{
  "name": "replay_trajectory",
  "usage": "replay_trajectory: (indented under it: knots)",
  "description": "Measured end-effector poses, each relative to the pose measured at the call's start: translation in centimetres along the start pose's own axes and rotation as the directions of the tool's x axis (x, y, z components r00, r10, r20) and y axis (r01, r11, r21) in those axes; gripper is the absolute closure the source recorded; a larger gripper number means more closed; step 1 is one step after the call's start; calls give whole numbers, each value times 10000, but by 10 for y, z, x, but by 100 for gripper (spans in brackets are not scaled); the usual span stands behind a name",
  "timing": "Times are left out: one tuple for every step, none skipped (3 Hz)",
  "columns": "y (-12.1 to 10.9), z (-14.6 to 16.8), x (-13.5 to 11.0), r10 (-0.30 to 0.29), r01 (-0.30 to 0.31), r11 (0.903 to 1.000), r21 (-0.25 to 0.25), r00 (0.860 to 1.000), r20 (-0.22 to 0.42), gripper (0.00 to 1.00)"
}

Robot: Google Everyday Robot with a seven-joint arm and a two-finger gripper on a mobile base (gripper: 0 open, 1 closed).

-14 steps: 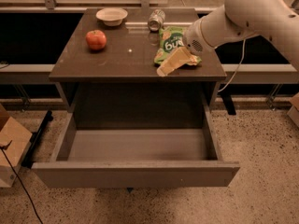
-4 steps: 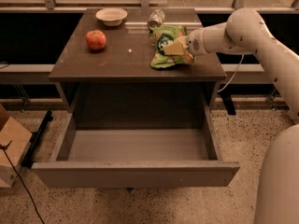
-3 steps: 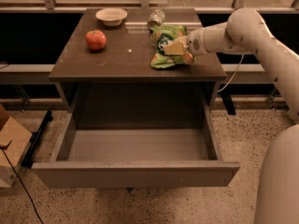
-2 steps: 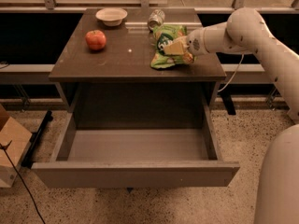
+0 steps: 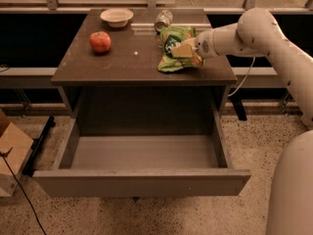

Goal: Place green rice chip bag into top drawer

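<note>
The green rice chip bag (image 5: pixel 170 62) lies crumpled on the right half of the table top (image 5: pixel 122 62), near the front edge. My gripper (image 5: pixel 182 50) reaches in from the right at table height and is shut on the upper part of the bag, with its cream fingers (image 5: pixel 178 51) lying across it. The top drawer (image 5: pixel 142 182) below the table top is pulled fully open towards me. Its grey inside holds nothing.
A red apple (image 5: pixel 100 41) sits at the left of the table top. A white bowl (image 5: pixel 116 17) stands at the back left and a silver can (image 5: pixel 163 19) lies just behind the bag. A cardboard box (image 5: pixel 12 151) stands on the floor at left.
Since 4.7 s ago my gripper moved down and onto the bag, which now lies slightly further left. Over the last second nothing has visibly moved.
</note>
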State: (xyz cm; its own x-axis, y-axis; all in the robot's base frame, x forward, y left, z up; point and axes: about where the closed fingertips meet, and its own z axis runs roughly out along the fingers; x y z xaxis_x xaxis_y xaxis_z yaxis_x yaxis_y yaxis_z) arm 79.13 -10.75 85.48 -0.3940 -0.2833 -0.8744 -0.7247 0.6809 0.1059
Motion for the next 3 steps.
replay_trajectory:
  knots:
    - [0,0,0,0,0,10000,0,10000,0,100]
    - [0,0,0,0,0,10000,0,10000,0,82]
    - [0,0,-1,0,0,10000,-1,10000,0,59]
